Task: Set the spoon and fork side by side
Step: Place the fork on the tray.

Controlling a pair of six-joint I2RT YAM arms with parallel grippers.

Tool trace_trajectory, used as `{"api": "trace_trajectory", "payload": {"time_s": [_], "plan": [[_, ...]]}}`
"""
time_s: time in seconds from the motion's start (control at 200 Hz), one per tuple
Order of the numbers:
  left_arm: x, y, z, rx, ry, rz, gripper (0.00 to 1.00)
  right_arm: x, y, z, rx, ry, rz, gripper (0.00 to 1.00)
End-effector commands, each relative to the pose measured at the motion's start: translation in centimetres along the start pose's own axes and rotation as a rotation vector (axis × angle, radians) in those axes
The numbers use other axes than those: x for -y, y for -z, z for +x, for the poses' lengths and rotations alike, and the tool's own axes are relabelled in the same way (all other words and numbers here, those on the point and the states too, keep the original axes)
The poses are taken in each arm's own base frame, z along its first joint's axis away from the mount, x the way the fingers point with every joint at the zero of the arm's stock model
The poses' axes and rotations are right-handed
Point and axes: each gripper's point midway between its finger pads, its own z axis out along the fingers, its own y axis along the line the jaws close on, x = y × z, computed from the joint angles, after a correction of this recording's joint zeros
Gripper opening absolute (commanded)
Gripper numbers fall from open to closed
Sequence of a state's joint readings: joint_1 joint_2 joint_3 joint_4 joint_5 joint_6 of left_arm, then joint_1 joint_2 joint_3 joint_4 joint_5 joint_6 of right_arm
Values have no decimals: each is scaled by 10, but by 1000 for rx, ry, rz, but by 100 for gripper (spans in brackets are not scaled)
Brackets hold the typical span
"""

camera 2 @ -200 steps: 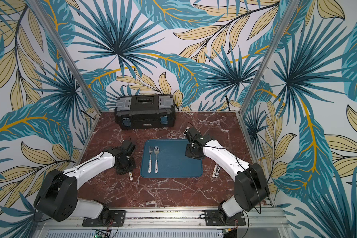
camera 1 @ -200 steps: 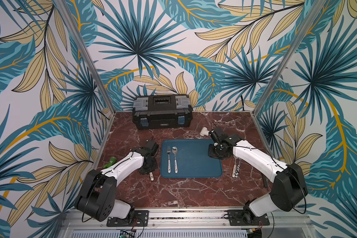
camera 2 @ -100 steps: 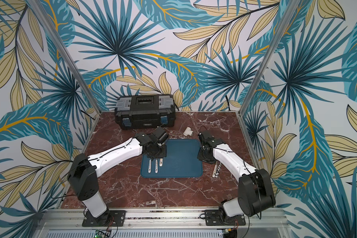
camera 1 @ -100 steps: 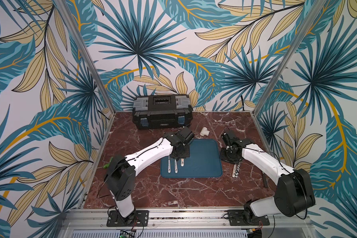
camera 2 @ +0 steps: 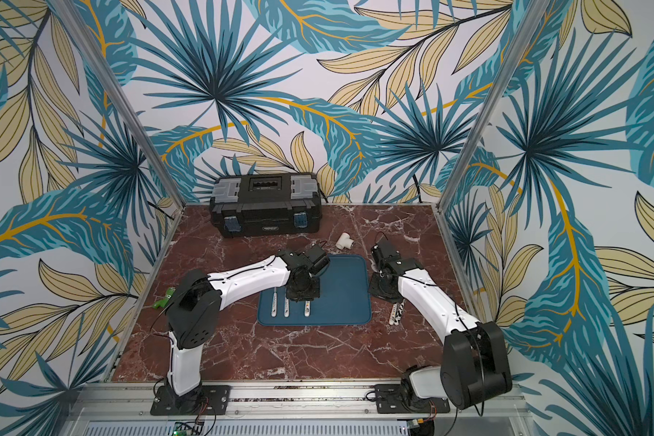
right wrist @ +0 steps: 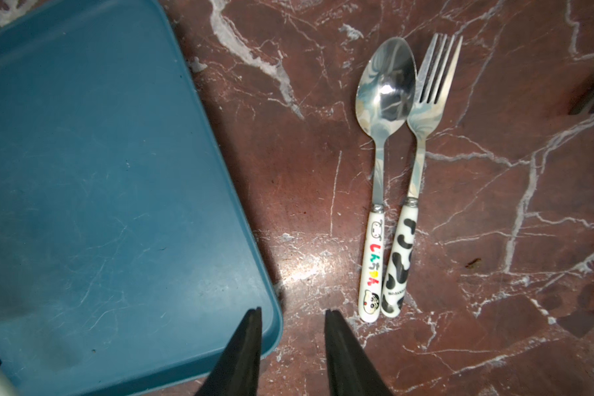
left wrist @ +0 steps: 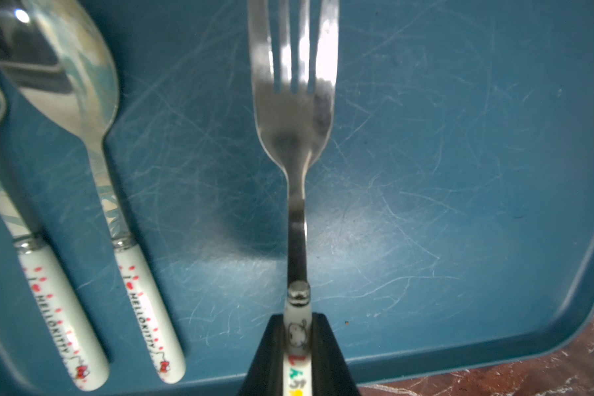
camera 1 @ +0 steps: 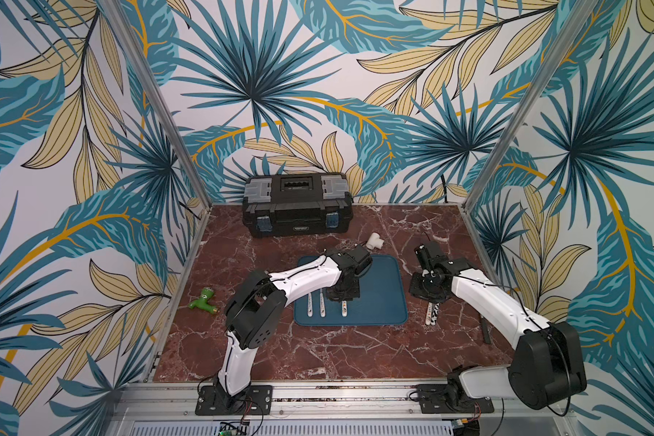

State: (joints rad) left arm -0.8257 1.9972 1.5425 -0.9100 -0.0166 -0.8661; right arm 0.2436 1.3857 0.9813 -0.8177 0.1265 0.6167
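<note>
light: bright, even | glare: fork (left wrist: 294, 137) tines | blur: left wrist close-up soft

Steel fork (left wrist: 294, 113) with a white cartoon-printed handle, gripped by that handle between the closed left jaws, tines pointing straight ahead of them over the blue tray (left wrist: 460, 171); contact with the tray unclear. Matching spoon (right wrist: 381, 137), white handle with coloured lettering, flat and bowl-up on the tabletop (right wrist: 494, 205), ahead of the parted right jaws, off to the side away from the tray.

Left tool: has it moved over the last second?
Yes. The left tool crossed rightward, from the table beside the tray to above it, shut on a fork.
</note>
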Motion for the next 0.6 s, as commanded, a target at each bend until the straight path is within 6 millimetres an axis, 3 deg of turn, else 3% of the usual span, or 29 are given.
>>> {"api": "trace_trajectory", "payload": {"time_s": [0.0,0.596], "plan": [[4,-3,-8,23,20,-4,11,8,-3,8,-22,17,21,37],[-11,-25,-17,2,46,-23,13,11,-7,13,-32,5,2,37]]}}
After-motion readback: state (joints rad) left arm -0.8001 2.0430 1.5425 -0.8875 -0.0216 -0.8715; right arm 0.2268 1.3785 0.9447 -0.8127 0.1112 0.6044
